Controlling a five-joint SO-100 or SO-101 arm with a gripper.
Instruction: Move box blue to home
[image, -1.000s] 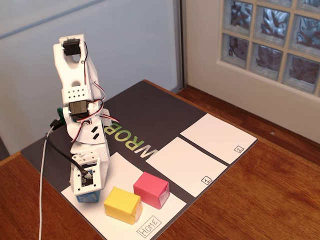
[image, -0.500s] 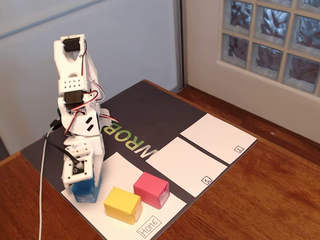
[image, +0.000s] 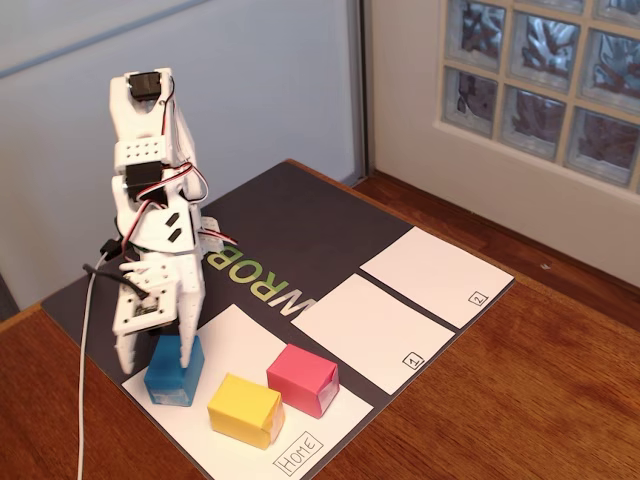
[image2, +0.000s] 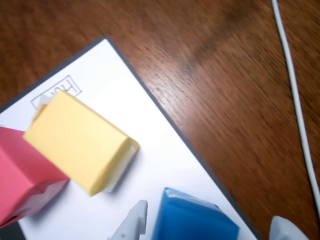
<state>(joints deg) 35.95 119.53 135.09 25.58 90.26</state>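
Box blue (image: 173, 371) sat on home (image: 255, 345) in the fixed view; the hand (image: 150, 345) had lifted off it since a second ago and now hung just above and behind, fingers parted, holding nothing. Placement looked done; only retreat seemed left. Yellow block (image: 245, 409) and pink block (image: 302, 378) lay off to the hand's side. Wrist view: box blue (image2: 192, 220) lay between the spread fingertips (image2: 132, 222), free, near home's (image2: 150, 145) edge by the table (image2: 210, 75).
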